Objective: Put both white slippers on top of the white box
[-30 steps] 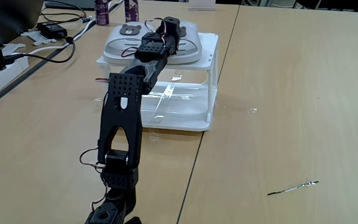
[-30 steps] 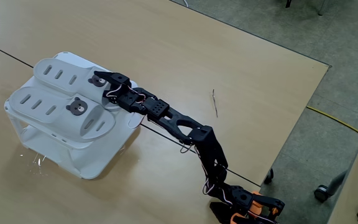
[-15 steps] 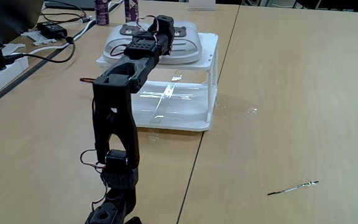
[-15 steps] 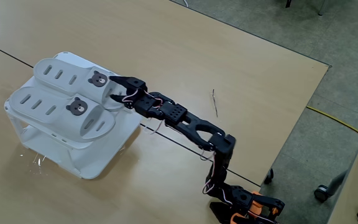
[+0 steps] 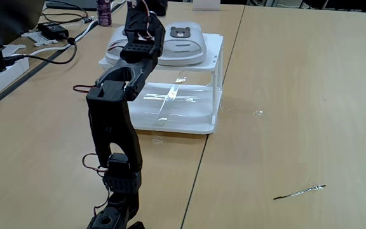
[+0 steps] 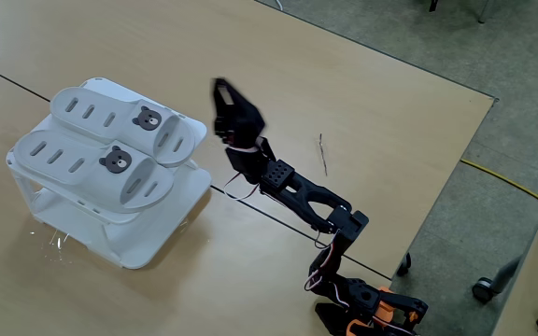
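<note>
**Slippers rest on the box, arm raised**

In a fixed view, both white slippers (image 5: 170,43) lie side by side on the white box (image 5: 183,102), one bear badge (image 5: 181,31) showing. The black arm (image 5: 116,121) rises from the wooden worktop (image 5: 284,127), its upper part crossing the left slipper. Cables (image 5: 37,51) lie at left.

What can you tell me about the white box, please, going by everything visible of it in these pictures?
The white box is a square two-tier stand that looks like white plastic, with thin corner legs, see-through sides and a flat top. It stands upright on the wooden table. Both white slippers lie side by side on its top, bear badges up. The end effector is raised beside it, apart from it.
</note>
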Motion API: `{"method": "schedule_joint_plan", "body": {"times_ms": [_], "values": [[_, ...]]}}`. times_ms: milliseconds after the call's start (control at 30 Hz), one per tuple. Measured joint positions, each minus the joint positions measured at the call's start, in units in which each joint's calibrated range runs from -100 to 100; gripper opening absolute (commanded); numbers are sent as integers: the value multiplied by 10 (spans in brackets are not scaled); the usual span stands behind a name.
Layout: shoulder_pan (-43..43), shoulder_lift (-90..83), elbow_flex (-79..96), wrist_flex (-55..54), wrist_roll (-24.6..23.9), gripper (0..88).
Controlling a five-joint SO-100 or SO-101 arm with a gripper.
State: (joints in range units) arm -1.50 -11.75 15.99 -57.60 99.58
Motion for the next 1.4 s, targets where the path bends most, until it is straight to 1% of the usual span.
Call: {"method": "schedule_joint_plan", "body": {"times_ms": [100,133,167,233,333,433,500,667,767,933,1400], "values": [[0,-2,38,-216,0,7],[0,-4,63,-272,0,7],[1,-15,93,-315,0,7],[1,-82,192,-361,0,7],[-3,-224,376,-374,0,7],[-34,-411,597,-374,0,7],[-36,-533,702,-374,0,7],[-58,-688,834,-388,0,7],[-91,-758,836,-411,0,7],[-99,-864,833,-411,0,7],[-98,-872,832,-411,0,7]]}}
